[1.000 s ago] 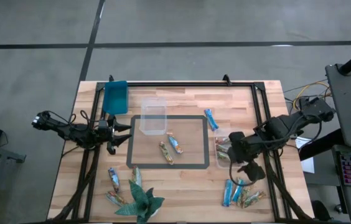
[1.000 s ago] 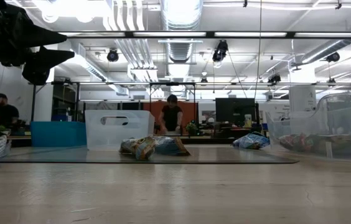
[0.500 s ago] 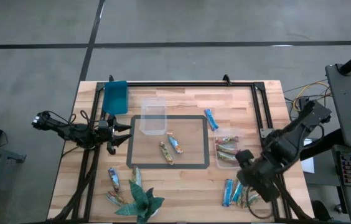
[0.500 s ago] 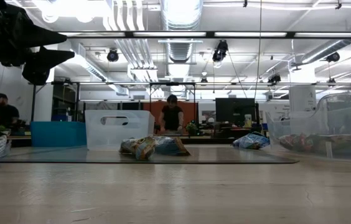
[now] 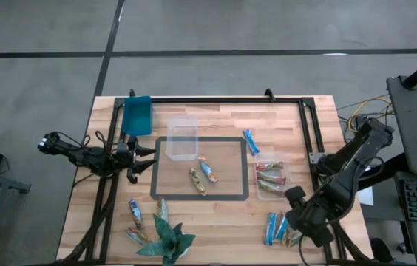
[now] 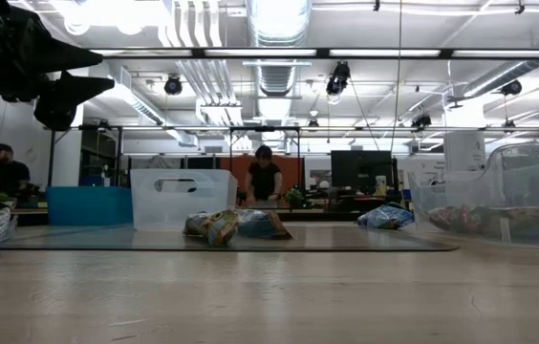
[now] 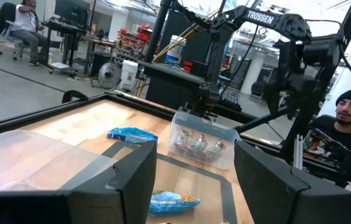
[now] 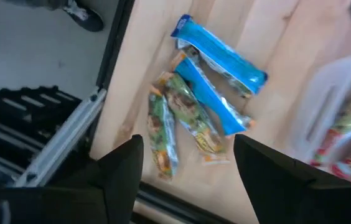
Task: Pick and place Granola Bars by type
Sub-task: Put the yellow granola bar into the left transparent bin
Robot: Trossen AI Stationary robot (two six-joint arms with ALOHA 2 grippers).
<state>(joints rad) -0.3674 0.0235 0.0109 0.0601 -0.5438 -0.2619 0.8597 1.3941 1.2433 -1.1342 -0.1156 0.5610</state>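
Note:
Granola bars lie in groups. Two blue bars [image 8: 219,57] [image 8: 216,99] and three green-brown ones [image 8: 163,134] [image 8: 191,121] sit in a cluster [image 5: 282,229] at the table's near right. My right gripper [image 8: 188,171] [image 5: 299,222] hovers open above this cluster, touching nothing. Brown-red bars fill a clear tub [image 5: 270,177]. Two bars [image 5: 202,176] lie on the centre mat, and one blue bar [image 5: 251,140] lies beyond the tub. Several more [image 5: 136,222] are at the near left. My left gripper [image 5: 146,159] [image 7: 194,186] waits open at the mat's left edge.
An empty clear tub [image 5: 182,138] stands on the mat's far-left corner, with a blue tray [image 5: 137,114] beyond it. A green paper plant [image 5: 165,240] sits at the near edge. A black frame rail [image 8: 82,124] runs beside the near-right cluster. People show in the room behind.
My right gripper has swung from beside the tub of brown-red bars toward the table's near edge and now hangs over the near-right cluster. The tub, which it partly covered before, is in full view. My left arm has kept still.

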